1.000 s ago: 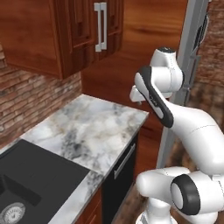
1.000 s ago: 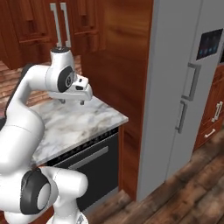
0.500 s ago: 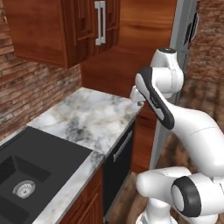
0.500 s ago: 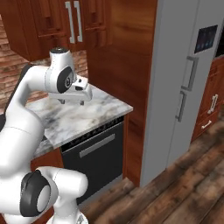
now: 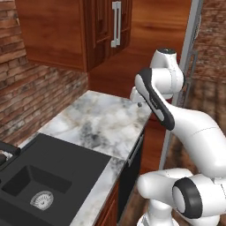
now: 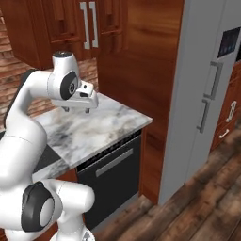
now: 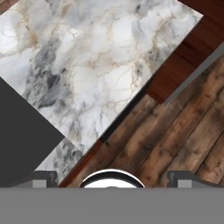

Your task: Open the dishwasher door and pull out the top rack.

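Note:
The dishwasher door [image 6: 111,183] is a black panel under the marble counter [image 6: 94,129], standing shut and upright, with its grey bar handle [image 6: 114,162] across the upper part. From the left base view the dishwasher door [image 5: 131,170] shows edge-on below the counter's front. In the hand view its top edge [image 7: 127,114] is a thin dark strip along the marble. The top rack is hidden behind the shut door. My gripper [image 6: 76,110] hangs open and empty above the counter, well above the handle, pointing down; its fingertips [image 7: 43,177] stand wide apart.
A black sink [image 5: 35,185] is set into the counter at the left. Reddish wooden wall cabinets [image 5: 79,31] hang above. A tall wood panel [image 6: 150,155] and a grey refrigerator [image 6: 207,94] stand right of the dishwasher. Wooden floor [image 6: 197,212] lies in front.
The whole scene has shifted in both base views, so the base has driven. The arm keeps the same pose over the counter and the gripper stays open. The door remains shut.

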Controlling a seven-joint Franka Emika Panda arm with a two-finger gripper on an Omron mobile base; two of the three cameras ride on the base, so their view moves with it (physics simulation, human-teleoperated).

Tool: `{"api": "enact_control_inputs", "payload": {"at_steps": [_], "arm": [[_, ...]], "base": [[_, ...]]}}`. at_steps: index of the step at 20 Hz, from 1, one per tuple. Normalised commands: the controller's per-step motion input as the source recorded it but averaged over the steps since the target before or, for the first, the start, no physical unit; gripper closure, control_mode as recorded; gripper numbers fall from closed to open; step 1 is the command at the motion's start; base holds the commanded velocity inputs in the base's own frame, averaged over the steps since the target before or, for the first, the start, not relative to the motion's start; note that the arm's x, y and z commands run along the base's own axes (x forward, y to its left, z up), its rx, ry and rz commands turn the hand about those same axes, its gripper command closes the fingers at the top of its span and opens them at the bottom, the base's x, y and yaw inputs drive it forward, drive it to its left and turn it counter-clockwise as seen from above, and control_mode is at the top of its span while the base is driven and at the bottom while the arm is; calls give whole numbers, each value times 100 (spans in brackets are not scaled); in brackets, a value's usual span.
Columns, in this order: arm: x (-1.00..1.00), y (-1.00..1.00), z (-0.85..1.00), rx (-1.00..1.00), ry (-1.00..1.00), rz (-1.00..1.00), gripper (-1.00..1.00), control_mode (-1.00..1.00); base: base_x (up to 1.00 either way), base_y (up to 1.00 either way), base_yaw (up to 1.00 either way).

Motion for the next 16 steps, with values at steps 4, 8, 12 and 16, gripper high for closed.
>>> {"api": "enact_control_inputs", "payload": {"at_steps": [4,8,12,16], "arm": [[0,0,0,0,0,0,-100,100],[0,0,0,0,0,0,-100,100],[0,-2,-16,3,5,-8,-100,-100],[-2,-51,-57,25,11,-23,-100,-100]], "base": [[6,32,-10],[-4,0,0],[0,0,0],[0,0,0]]}}
